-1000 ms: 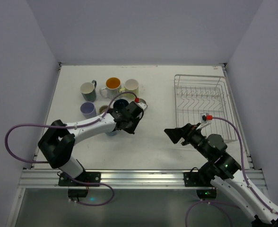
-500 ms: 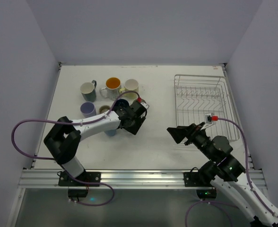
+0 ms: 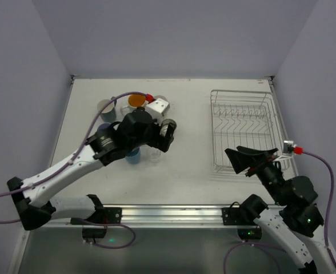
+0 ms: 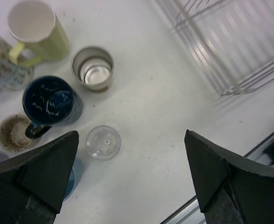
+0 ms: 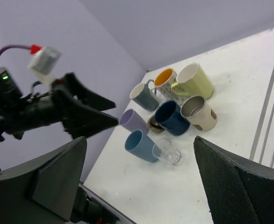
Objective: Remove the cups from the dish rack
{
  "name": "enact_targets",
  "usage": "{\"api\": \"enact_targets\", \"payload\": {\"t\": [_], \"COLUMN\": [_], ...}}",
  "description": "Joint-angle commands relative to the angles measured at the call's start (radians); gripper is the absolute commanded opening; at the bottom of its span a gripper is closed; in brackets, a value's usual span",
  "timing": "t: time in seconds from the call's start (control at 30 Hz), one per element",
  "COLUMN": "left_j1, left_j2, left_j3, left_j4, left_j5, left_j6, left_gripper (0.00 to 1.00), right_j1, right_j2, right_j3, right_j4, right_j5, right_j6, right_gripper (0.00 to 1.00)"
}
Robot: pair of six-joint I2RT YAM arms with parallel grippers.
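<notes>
The cups stand grouped on the table's left. In the left wrist view I see the clear glass [image 4: 103,142], navy mug [image 4: 51,103], metallic cup [image 4: 92,70] and cream mug [image 4: 34,28]. My left gripper [image 4: 131,140] hangs open high above them with nothing between its fingers; the glass sits upright below its left finger. From the top, the glass [image 3: 155,154] stands next to the light blue cup [image 3: 132,157]. The dish rack [image 3: 245,128] at the right shows no cup in it. My right gripper [image 3: 245,160] is open and empty near the rack's front edge.
The right wrist view shows the orange-lined mug [image 5: 166,78], lavender cup [image 5: 134,121], light blue cup [image 5: 140,144] and grey mug [image 5: 144,95] in the same group, with my left arm [image 5: 44,112] above them. Bare table lies between the cups and the rack.
My left gripper opened, let go of the clear glass beside the light blue cup, and rose above the cups. My right arm drew back toward the near right.
</notes>
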Motion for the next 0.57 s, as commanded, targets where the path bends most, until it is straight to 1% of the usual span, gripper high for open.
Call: {"api": "enact_targets", "payload": {"t": [0.0,0.1,0.2,0.37,0.53], "left_j1": [-0.004,-0.004,-0.004,-0.003,-0.003], "left_j2": [-0.207,-0.338,-0.435,-0.551,-0.572], "left_j3": [0.060,0.072,0.109,0.143,0.124], "left_j4": [0.039,0.016,-0.027,-0.046,-0.038], "left_j5": [0.011,0.007,-0.056,-0.093,-0.134], "left_j6": [0.014,0.019,0.016,0.043,0.071], "left_gripper": [1.00,1.00,1.00,1.00,1.00], "right_j1": [0.003,0.001,0.003,0.003,0.001], "right_j2": [-0.013,-0.009,-0.032,-0.082,-0.066], "right_j3": [0.163,0.255,0.355,0.389,0.381], "right_j4": [-0.089,-0.167,-0.201,-0.200,-0.192], "right_j5": [0.104,0.150,0.181,0.193,0.198], "right_j6": [-0.069,-0.112,-0.135,-0.152,-0.146], "right_gripper": [0.99,0.99,0.99,0.99,0.99]}}
